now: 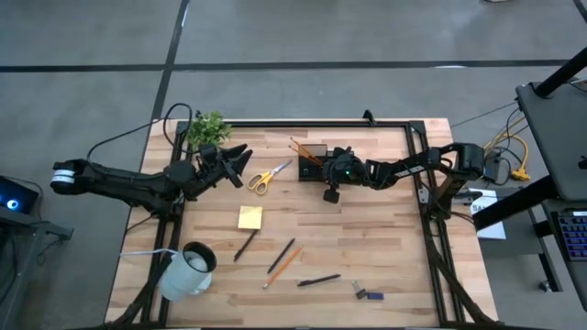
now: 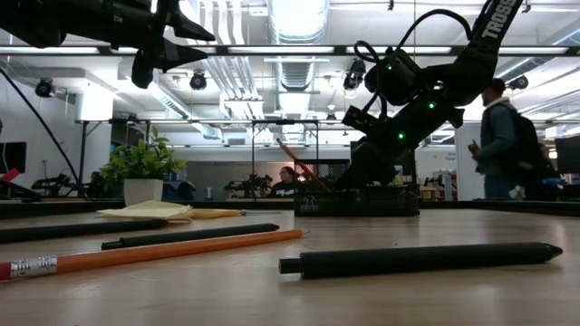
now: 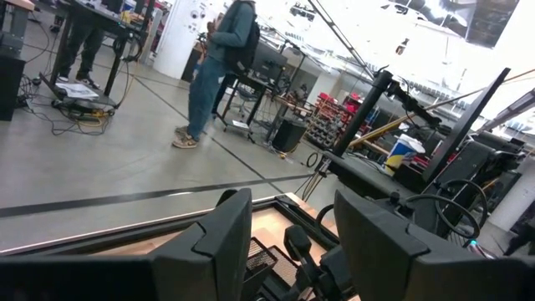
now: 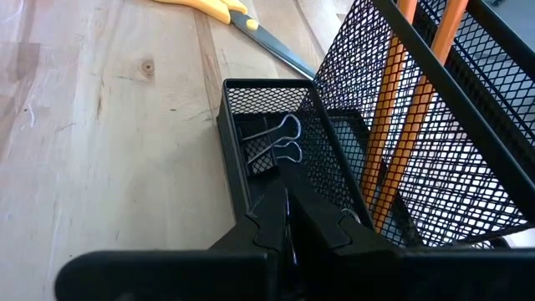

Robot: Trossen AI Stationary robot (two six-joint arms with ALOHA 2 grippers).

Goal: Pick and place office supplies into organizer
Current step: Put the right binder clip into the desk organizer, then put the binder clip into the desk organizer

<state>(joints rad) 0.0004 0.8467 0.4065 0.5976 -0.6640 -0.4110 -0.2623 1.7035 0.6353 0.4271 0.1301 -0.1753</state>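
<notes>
The black mesh organizer (image 1: 312,161) stands at the table's far middle, with two orange pencils (image 4: 401,125) leaning in its tall compartment. A black binder clip (image 4: 269,144) lies in its small low compartment. My right gripper (image 4: 287,209) is shut, slanting down over that compartment's rim. My left gripper (image 1: 237,165) hovers open, well above the table, beside the plant, with nothing between its fingers (image 3: 219,242). Yellow-handled scissors (image 1: 269,176), a yellow sticky-note pad (image 1: 249,217), dark pens (image 1: 245,245), an orange pencil (image 1: 284,266) and tiny dark bits (image 1: 367,294) lie flat on the wood. My right gripper's shut fingertips (image 4: 280,205) stand right at the near rim of the organizer's small compartment (image 4: 251,88), coming from the table's right and slanting down. I cannot tell whether they touch the mesh. Nothing shows between them.
A white mug (image 1: 188,270) lies at the near left corner and a small green plant (image 1: 208,128) stands at the far left. A black frame (image 1: 303,124) runs along the table's edges. The yellow sticky-note pad lies between the scissors and the loose pens.
</notes>
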